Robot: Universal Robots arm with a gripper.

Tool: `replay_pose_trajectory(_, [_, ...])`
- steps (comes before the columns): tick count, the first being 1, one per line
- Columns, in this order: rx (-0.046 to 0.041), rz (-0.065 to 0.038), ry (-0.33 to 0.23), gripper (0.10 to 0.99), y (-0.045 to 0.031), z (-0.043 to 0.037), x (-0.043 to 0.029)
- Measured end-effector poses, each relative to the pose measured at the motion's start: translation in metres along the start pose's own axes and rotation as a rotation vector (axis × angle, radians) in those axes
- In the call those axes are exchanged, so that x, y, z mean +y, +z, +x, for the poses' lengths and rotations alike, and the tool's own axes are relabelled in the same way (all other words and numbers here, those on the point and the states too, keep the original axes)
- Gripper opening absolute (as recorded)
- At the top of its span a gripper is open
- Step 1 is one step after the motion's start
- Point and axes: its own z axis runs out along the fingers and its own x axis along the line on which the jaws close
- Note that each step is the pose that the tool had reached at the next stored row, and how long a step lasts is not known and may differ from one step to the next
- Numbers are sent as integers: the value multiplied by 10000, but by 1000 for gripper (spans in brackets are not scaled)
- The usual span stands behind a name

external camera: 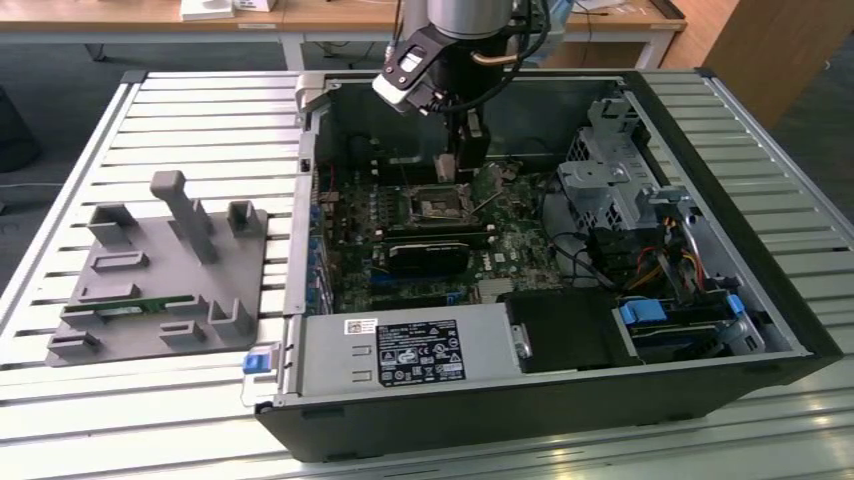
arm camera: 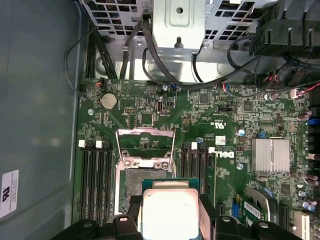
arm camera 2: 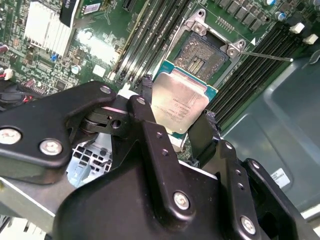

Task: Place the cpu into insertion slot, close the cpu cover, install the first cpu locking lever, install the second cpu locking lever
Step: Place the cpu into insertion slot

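Slatted table carries an open PC case, lying on its side. On the exterior view's left of the case sits a grey fixture with a green memory stick lying in it. A grey power supply fills the case's near corner.

The arm reaches down into the case from the far side. Gripper hangs over the green board, just above the socket.

Board details, first wrist view: finned heatsink, round coin cell, black memory slots on both sides of the socket.

Socket is uncovered; its contact field is bare in both wrist views. Cover is swung up off the socket, a silvery frame with an open middle. In the second wrist view a thin lever sticks out from the socket's corner across the slots.

Gripper is closed narrow on the cpu, one black finger at each of two opposite edges. The cpu is not seated: it is held above the board, metal top toward the cameras, overlapping one edge of the socket in both wrist views.
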Motion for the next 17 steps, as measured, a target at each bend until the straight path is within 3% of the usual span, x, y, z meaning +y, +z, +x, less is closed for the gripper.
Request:
replay_pose_trajectory(9, [2,0,-41,533,144,7,-19])
replay_pose_trajectory(17, [3,-1,-43,533,206,8,-24])
